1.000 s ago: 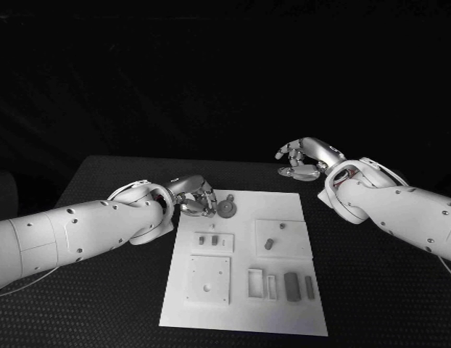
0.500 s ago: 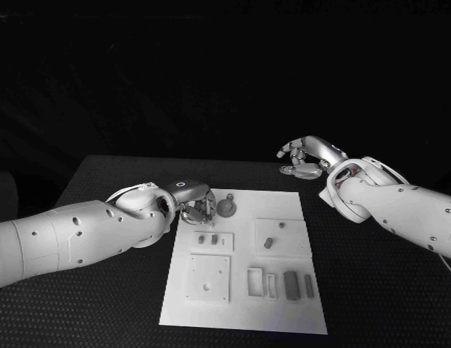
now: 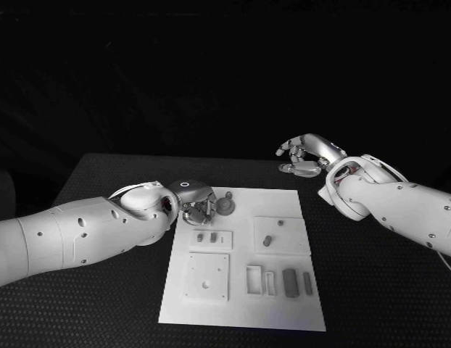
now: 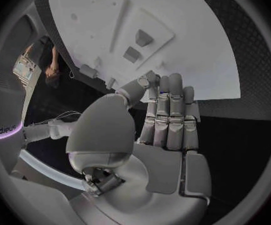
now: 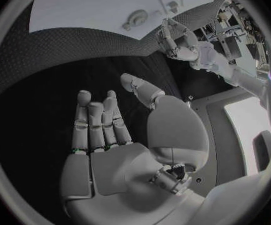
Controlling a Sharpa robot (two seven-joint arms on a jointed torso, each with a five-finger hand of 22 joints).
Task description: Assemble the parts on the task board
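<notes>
**Both hands empty beside the board**

While the white rectangular task board (image 3: 243,264) lies flat in the middle of the black textured table (image 3: 111,181), the silver left hand (image 3: 196,209) hangs over the board's far left corner. Its wrist view shows the fingers (image 4: 168,115) extended side by side, pointing at the board edge, with nothing in the palm. A round grey disc-shaped part (image 3: 227,209) sits on the board just beside that hand; whether they touch cannot be told.

Small grey block parts (image 3: 213,237) stand in a raised square near the board's left side, a short grey peg (image 3: 268,241) sits in the square to its right, and upright grey slabs (image 3: 289,280) line the near right corner.

Off the far right corner, over bare table, the silver right hand (image 3: 305,158) hovers with loosely spread fingers (image 5: 98,120), holding nothing.
</notes>
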